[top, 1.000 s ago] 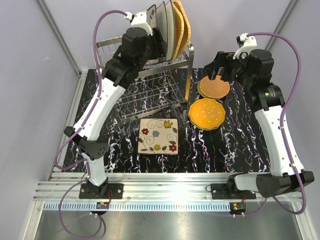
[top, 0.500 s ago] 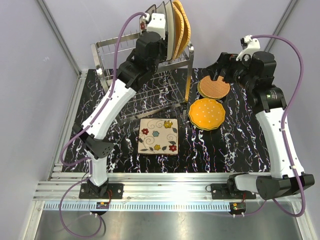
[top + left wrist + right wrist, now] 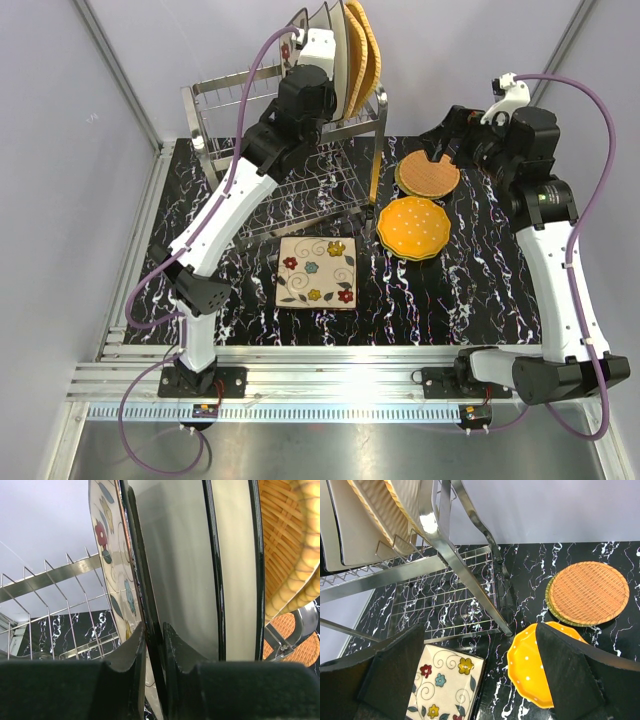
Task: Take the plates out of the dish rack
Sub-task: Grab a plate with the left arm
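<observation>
The steel dish rack stands at the back left and also shows in the right wrist view. On its top tier a floral plate, a plain white plate, a cream one and woven tan plates stand on edge. My left gripper is at these plates. In the left wrist view my left gripper is closed on the floral plate's dark rim. My right gripper is open and empty above a round woven plate; it also shows in the right wrist view.
A square floral plate lies in front of the rack. An orange dotted plate lies to its right. The round woven plate rests on a lime-green rim. The table is black marble.
My left gripper has closed on the floral plate's rim. My right gripper has drawn slightly back and right from the round woven plate.
</observation>
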